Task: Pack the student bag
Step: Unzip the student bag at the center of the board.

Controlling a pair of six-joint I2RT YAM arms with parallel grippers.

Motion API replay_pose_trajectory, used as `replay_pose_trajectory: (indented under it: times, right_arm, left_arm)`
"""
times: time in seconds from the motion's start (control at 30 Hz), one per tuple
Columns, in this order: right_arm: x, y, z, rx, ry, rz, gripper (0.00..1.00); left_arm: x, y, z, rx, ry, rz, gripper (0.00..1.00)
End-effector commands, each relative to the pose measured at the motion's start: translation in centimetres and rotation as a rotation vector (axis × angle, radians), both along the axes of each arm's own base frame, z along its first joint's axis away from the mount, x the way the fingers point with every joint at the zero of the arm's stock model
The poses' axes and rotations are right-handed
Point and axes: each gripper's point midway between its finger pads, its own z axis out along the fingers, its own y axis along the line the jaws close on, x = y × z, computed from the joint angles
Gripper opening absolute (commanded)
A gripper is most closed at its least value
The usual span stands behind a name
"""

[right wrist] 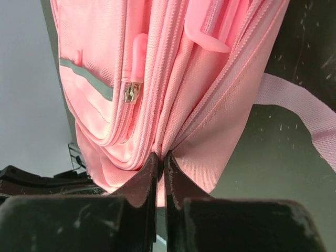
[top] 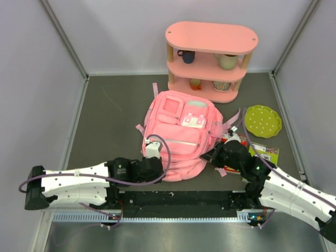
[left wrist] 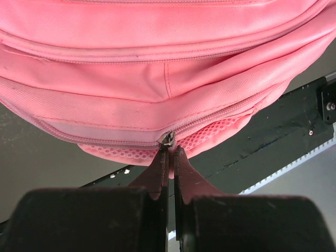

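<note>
Note left gripper (left wrist: 169, 157) pinched on zipper pull (left wrist: 167, 139) at its tips, student bag (left wrist: 157, 63) zip track (left wrist: 220, 119) lying crosswise just ahead; right gripper (right wrist: 161, 163) clamped on that bag's side.

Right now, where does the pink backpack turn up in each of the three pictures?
Top external: student bag lies mid-table, before the shelf, between both arms.
Left wrist: student bag fills the upper half; its zip slider sits at the left pincer's tips.
Right wrist: student bag fills the upper left and middle; the right pincer pinches its edge.
Shared landmark: the grey tabletop beneath it.
</note>
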Motion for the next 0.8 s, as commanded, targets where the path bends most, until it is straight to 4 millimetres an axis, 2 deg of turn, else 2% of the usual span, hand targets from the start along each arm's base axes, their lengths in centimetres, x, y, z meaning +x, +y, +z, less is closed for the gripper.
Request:
replay_pose_trajectory:
  times: [0.0, 0.03, 0.13, 0.17, 0.23, 0.3, 0.33, 0.37, 0.4, 0.47, 0.6, 0.67, 0.7, 0.73, 0.77]
  right_arm:
    - [3.3, -1.3, 3.8, -0.102, -0.158, -0.051, 0.00]
    - [3.5, -0.9, 4.4, -0.124, -0.177, -0.019, 0.00]
    - [3.6, 0.1, 5.6, -0.154, -0.214, 0.062, 0.00]
    - [3.5, 0.6, 5.5, -0.162, -0.213, 0.098, 0.00]
    - [3.7, 1.6, 6.6, -0.169, -0.264, 0.162, 0.00]
    - [3.6, 3.0, 6.3, -0.189, -0.265, 0.255, 0.00]
    - [3.7, 3.6, 7.2, -0.206, -0.306, 0.306, 0.00]
    - [3.8, 4.2, 6.4, -0.238, -0.292, 0.345, 0.00]
    - [3.9, 4.7, 7.3, -0.252, -0.309, 0.368, 0.00]
    - [3.8, 5.5, 7.6, -0.295, -0.354, 0.432, 0.00]
    - [5.6, 5.8, 8.6, -0.359, -0.400, 0.409, 0.00]
    - [7.0, 5.5, 8.3, -0.412, -0.400, 0.362, 0.00]
    - [7.6, 5.3, 8.3, -0.429, -0.394, 0.339, 0.06]
    - [7.9, 5.2, 7.3, -0.446, -0.345, 0.313, 0.12]
    - [7.9, 4.9, 6.8, -0.458, -0.319, 0.307, 0.23]
  left_arm:
    - [-0.9, 4.6, -2.7, 0.190, 0.038, 0.015, 0.00]
    - [-1.0, 3.3, -2.2, 0.140, 0.032, -0.021, 0.00]
    - [-1.6, 1.2, -1.2, 0.063, 0.003, -0.129, 0.00]
    - [-1.6, 1.0, -0.9, 0.049, -0.006, -0.139, 0.00]
    - [-1.8, 0.4, -0.4, 0.021, -0.023, -0.171, 0.00]
    - [-2.1, -0.1, 0.2, -0.010, -0.037, -0.188, 0.00]
    - [-2.2, -0.4, 0.4, -0.022, -0.042, -0.198, 0.00]
    - [-2.4, -0.8, 0.6, -0.038, -0.046, -0.212, 0.00]
    - [-2.7, -1.0, 0.6, -0.040, -0.048, -0.230, 0.00]
    - [-3.0, -1.5, 0.9, -0.052, -0.055, -0.251, 0.00]
    - [-3.5, -2.2, 0.6, -0.037, -0.057, -0.265, 0.00]
    - [-3.3, -2.4, 0.6, -0.030, -0.058, -0.252, 0.00]
    - [-3.1, -2.5, 0.4, -0.019, -0.060, -0.231, 0.00]
    - [-2.8, -2.7, 0.5, -0.020, -0.064, -0.218, 0.00]
    - [-2.8, -2.8, 0.4, -0.012, -0.062, -0.210, 0.00]
